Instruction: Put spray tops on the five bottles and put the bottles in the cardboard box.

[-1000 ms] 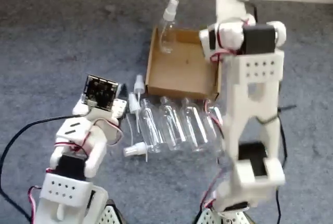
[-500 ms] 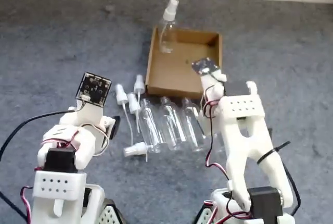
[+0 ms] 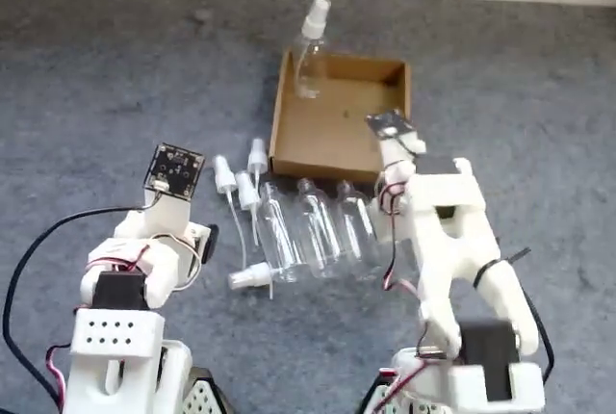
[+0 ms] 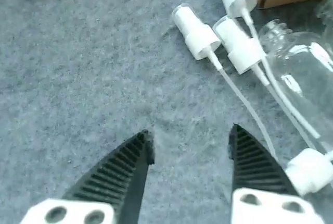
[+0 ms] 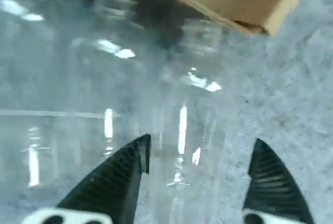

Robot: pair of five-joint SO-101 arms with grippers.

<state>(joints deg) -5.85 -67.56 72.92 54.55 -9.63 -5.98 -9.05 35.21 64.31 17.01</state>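
A grey, carpet-like bench (image 3: pixel 96 77) is seen from above. A white left arm (image 3: pixel 135 270) and a white right arm (image 3: pixel 452 241) rise from its near edge.

A shallow, open brown cardboard box (image 3: pixel 289 144) lies at the far middle of the bench. A clear plastic bottle with a white spray top (image 3: pixel 309 58) stands at the box's far left corner, its lower part within the box's outline.

Just on the near side of the box, uncapped clear plastic bottles (image 3: pixel 318 231) lie side by side in a row, with their necks towards the box wall. Three of them show plainly, and the right arm crosses over the right end of the row.

Left of the row, four loose white spray tops (image 3: pixel 223 175) with thin dip tubes lie on the bench. Three are bunched near the box's near left corner. The fourth lies nearer, beside the base of the leftmost bottle.

The left gripper (image 4: pixel 190 140) hangs over bare bench, to the left of the spray tops and nearer than the bunched three. Its black ridged jaws are released, spread apart and grasping nothing.

The right gripper (image 5: pixel 200 148) hovers over the right end of the bottle row, close to the box's near right corner. Its jaws are also released and spread wide, with one uncapped bottle lying beneath the gap. Whether they touch that bottle cannot be told.
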